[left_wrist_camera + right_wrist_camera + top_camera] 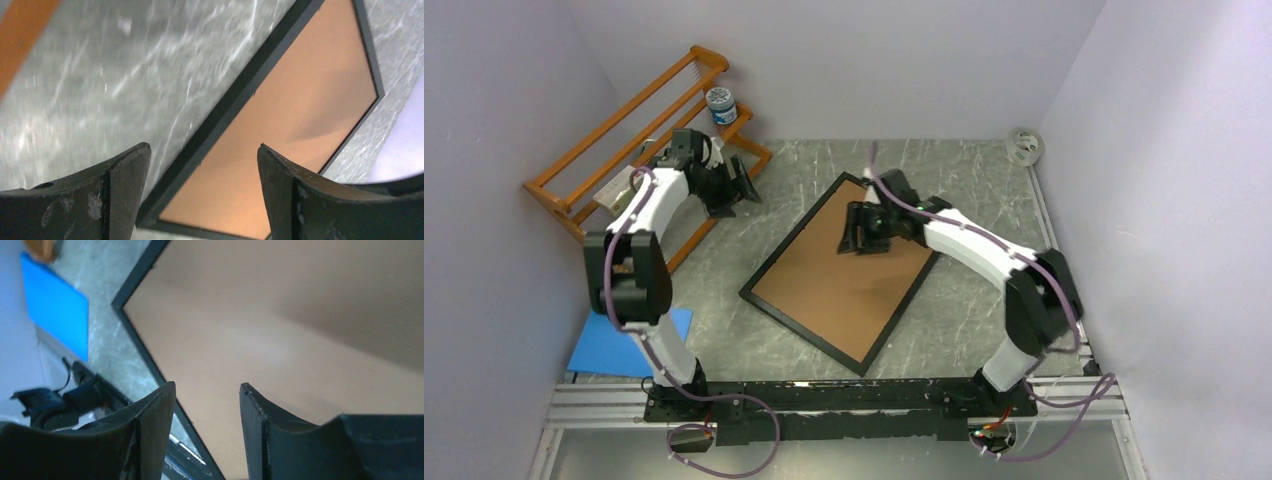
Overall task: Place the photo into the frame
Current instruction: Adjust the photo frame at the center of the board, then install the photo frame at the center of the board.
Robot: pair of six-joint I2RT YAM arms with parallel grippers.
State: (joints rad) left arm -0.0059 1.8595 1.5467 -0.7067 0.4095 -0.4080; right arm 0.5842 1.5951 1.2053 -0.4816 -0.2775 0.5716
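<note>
My right tool (pixel 207 390), jaws parted and empty, hovers over the far end of the frame (pixel 799 330). The frame lies at the centre of the bench (pixel 984 190), long axis far-right to near-left. My left tool (pixel 204 150) is released and farther off. Photo unseen.

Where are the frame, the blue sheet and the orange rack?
frame (pixel 802 333): top external view, on its near-left black rim.
blue sheet (pixel 624 345): top external view, on the middle of the sheet.
orange rack (pixel 708 58): top external view, on its far upper end.
</note>
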